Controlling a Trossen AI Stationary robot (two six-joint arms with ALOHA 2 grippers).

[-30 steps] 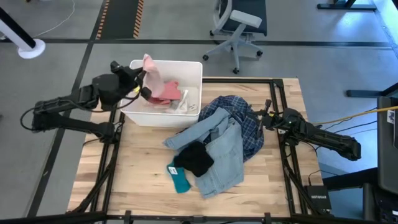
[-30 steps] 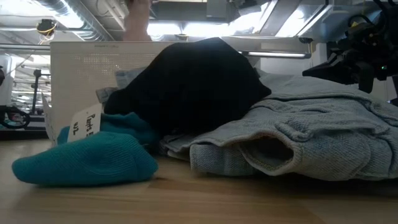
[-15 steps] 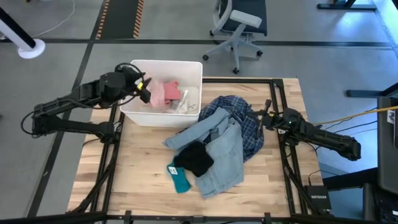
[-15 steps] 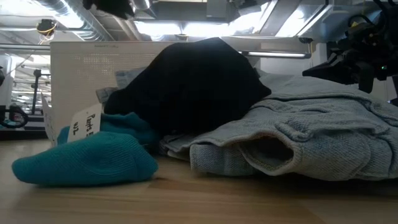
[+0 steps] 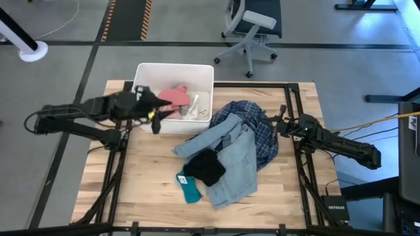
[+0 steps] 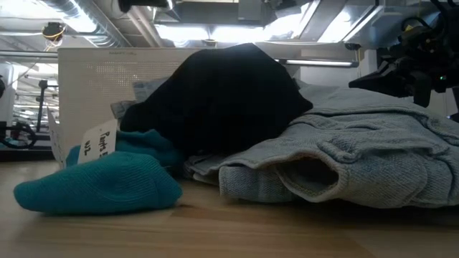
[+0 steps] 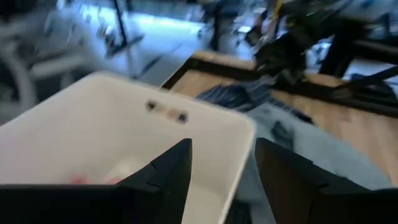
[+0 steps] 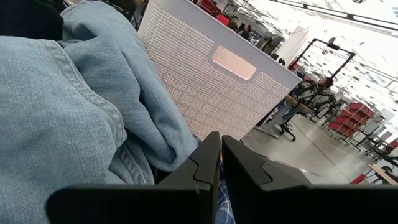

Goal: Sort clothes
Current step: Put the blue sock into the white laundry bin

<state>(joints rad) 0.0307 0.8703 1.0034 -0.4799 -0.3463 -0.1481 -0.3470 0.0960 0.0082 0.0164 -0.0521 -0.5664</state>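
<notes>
The left gripper (image 5: 155,118) hung released and empty over the bin's (image 5: 205,72) near wall. The pink piece (image 5: 172,96) lay inside the bin. The right gripper (image 5: 275,124) hung clenched above the plaid shirt (image 5: 266,141). Denim (image 5: 233,164), black piece (image 5: 207,167) and teal socks (image 5: 189,187) lay heaped on the bench (image 5: 144,183).

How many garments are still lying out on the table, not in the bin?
4 that I can make out: plaid shirt nearest the right gripper, denim mid-table, black piece on it, teal socks at the front. More may be buried underneath.
</notes>
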